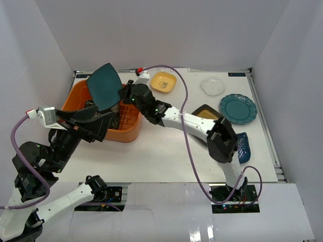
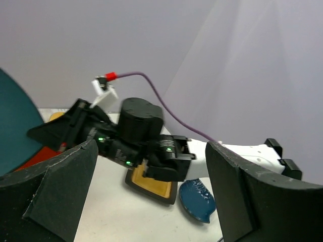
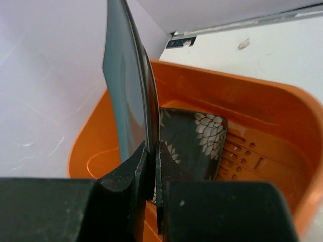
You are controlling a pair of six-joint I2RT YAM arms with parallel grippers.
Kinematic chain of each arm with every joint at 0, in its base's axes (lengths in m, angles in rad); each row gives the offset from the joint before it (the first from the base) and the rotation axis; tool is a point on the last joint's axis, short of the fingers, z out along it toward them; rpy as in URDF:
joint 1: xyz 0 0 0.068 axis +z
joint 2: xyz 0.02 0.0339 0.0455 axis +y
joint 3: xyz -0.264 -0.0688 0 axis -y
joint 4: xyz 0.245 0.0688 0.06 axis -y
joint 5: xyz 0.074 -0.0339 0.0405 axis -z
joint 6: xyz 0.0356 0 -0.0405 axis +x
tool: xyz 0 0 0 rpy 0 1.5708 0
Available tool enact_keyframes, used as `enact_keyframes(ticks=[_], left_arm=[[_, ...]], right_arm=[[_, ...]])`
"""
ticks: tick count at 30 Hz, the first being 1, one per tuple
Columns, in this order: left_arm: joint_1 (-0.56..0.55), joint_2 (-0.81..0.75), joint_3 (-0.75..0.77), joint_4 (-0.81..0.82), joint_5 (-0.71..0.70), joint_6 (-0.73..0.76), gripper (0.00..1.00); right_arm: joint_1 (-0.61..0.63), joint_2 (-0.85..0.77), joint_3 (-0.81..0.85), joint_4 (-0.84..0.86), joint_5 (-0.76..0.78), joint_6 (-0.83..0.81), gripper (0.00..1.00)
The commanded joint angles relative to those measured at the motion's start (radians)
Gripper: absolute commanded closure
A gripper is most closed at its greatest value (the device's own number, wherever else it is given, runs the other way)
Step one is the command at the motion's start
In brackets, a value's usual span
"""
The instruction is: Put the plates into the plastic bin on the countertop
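I have the teal square plate (image 1: 104, 85) pinched by its right edge in the right end effector (image 1: 122, 93), which is clenched on it. The plate stands nearly upright over the orange plastic bin (image 1: 75, 96). Inside the bin the black floral square plate (image 3: 194, 138) leans against the ribbed floor and wall, just behind the held plate.

My left end effector (image 1: 106, 125) is spread wide with nothing in it, at the bin's near side.

The bin sits at the far left of the tabletop (image 1: 161, 156). To its right along the back are the small yellow square plate (image 1: 163, 82) and the clear round plate (image 1: 212, 85). The teal scalloped plate (image 1: 238, 108) lies nearer. The black-rimmed mustard plate (image 1: 206, 113) and the blue plate (image 1: 244, 146) are partly hidden by the right arm.
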Motion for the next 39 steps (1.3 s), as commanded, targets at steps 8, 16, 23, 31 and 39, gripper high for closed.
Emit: enact_keyframes(ticks=[8, 16, 23, 31, 39], left_arm=[[-0.002, -0.013, 0.007, -0.045, -0.040, 0.029, 0.02], [-0.002, -0.016, -0.005, -0.052, -0.047, 0.033, 0.02], [-0.002, -0.016, -0.030, -0.065, -0.054, 0.021, 0.02], [-0.002, -0.015, -0.039, -0.072, -0.060, 0.015, 0.02], [-0.002, -0.007, -0.062, -0.080, -0.101, 0.010, 0.02]], right_arm=[[-0.005, 0.200, 0.332, -0.036, -0.137, 0.120, 0.92], [-0.013, 0.195, 0.234, -0.063, -0.149, 0.185, 0.92], [-0.016, 0.202, 0.160, -0.108, -0.145, 0.226, 0.90], [-0.014, 0.208, 0.154, -0.168, -0.133, 0.217, 0.43], [-0.005, 0.185, 0.172, -0.232, -0.056, 0.151, 0.03]])
